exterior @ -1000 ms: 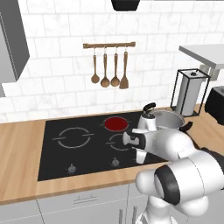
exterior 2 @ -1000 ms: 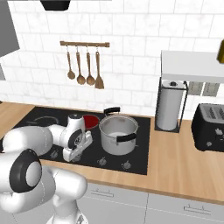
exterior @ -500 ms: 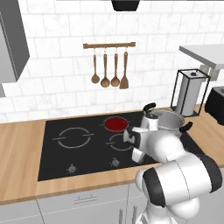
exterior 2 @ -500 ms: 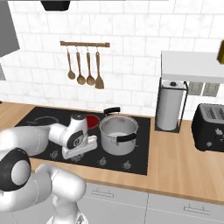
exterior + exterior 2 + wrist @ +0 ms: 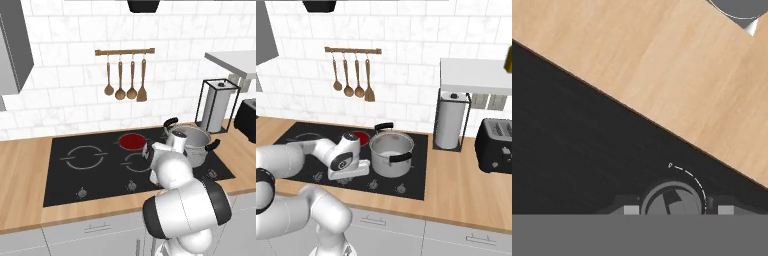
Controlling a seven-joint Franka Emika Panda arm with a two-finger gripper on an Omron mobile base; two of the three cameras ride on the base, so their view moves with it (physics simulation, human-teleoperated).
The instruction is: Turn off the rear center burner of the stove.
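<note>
Left base view is showing the stove set into the wooden counter, and the rear center burner is glowing as a solid red disc near the back edge, so I am judging it to be on and the job unfinished. My arm is reaching low over the front of the glass just right of centre, with a steel pot sitting just beyond it on the right side. Small silver knobs are lining the front strip.

Right base view is giving me the other side: my hand is lying low over the knob row, beside the pot, and the red burner is peeking out behind my wrist. My gripper is pointing down at the front strip, but I cannot tell from here how the jaws stand.

Hand view is looking straight down at one knob, centred between my two finger tips, which are sitting apart on either side of it and not visibly pressing it, so I am reading the fingers as spread around the knob. The risk I am weighing: several knobs look alike, so I may be straddling the wrong one. Closing off-centre could also let the fingers slip round the smooth cap without turning it.
</note>
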